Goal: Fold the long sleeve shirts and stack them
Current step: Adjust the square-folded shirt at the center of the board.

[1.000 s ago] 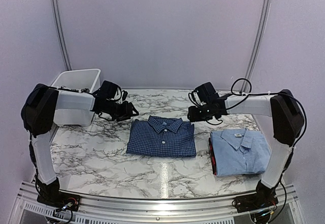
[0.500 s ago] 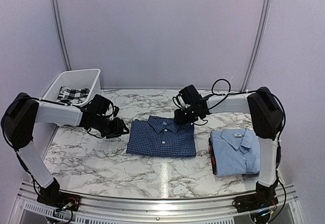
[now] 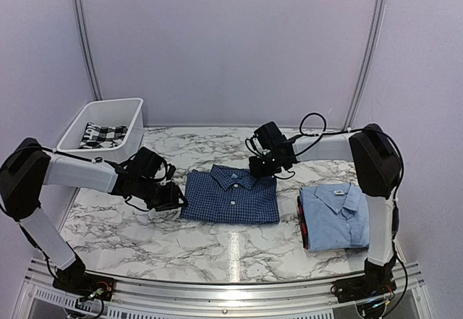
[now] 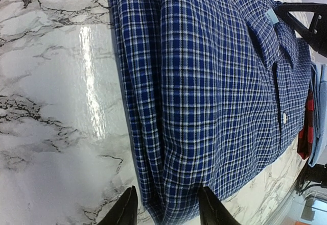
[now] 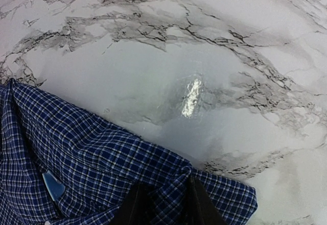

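Apparent stacking step: right gripper (image 5: 164, 198) clamped a corner of the dark blue checked shirt (image 3: 230, 196), left gripper (image 4: 167, 200) straddled its edge, unclosed; level carry onto light blue shirt (image 3: 340, 214) remained.

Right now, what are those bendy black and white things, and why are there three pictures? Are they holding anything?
Those are two robot arms, bolted to the near edge of a marble table. Each ends in a two-finger pincher called a gripper. The big picture looks down from above and behind them. The other two come from a camera on each wrist, so you see the fingers close up. On the table lies a folded dark blue checked shirt, and to its right a light blue shirt resting on something red. A white bin at the back left holds a black-and-white checked cloth. The right gripper pinches the dark shirt's far right corner. The left gripper has a finger on each side of that shirt's left edge, not squeezing yet.
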